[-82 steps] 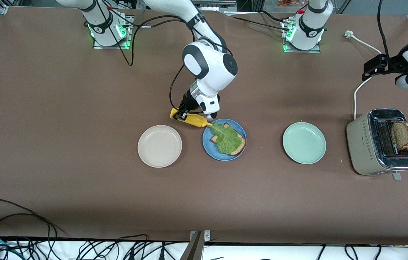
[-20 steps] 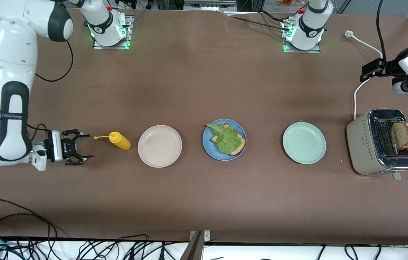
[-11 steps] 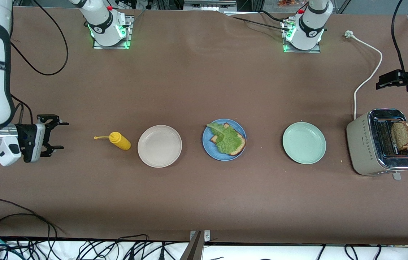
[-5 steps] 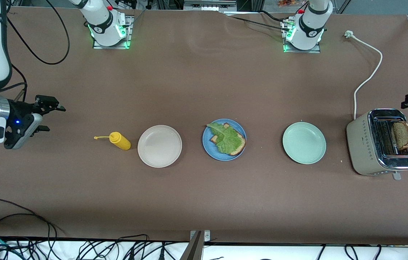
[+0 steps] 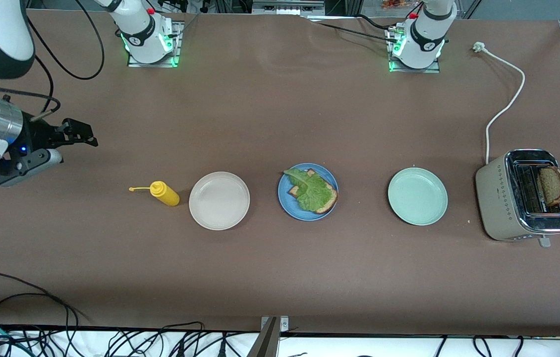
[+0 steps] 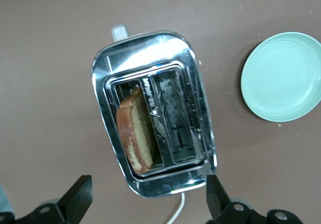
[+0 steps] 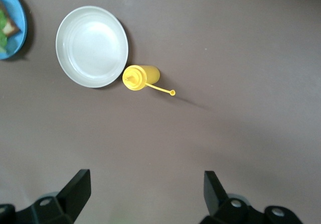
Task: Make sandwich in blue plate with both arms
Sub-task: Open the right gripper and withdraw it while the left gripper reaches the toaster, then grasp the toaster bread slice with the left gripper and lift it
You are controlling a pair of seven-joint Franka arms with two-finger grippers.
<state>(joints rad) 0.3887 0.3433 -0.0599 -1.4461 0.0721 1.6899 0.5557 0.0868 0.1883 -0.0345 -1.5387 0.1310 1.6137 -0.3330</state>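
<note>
The sandwich is half made: one square brown bread slice (image 5: 324, 201) lies on the round medium-blue plate (image 5: 286, 202), at the middle of the table, with a ruffled green lettuce leaf (image 5: 311, 189) on top of it. The second brown bread slice (image 6: 136, 131) stands upright in one slot of the shiny beige toaster (image 6: 198, 113), at the left arm's end of the table.

This slice is probably light and fairly stiff, but crumbly, so a gentle grip on its upper edge, where it stands out of the slot, seems best. The metal slot walls are close beside it and could catch the fingers.

The left gripper (image 6: 145, 204) hangs over the toaster with its fingers wide apart and empty. The right gripper (image 7: 143, 201) is also spread open and empty, over bare table at the right arm's end; this arm is still drawing back.

Between toaster and blue plate lies a round pale mint-green plate (image 5: 417, 196). On the way of the slice it is low and should not hinder. A round beige-white plate (image 5: 219, 200) and a yellow squeeze bottle (image 5: 163, 193) lie toward the right arm's end.
</note>
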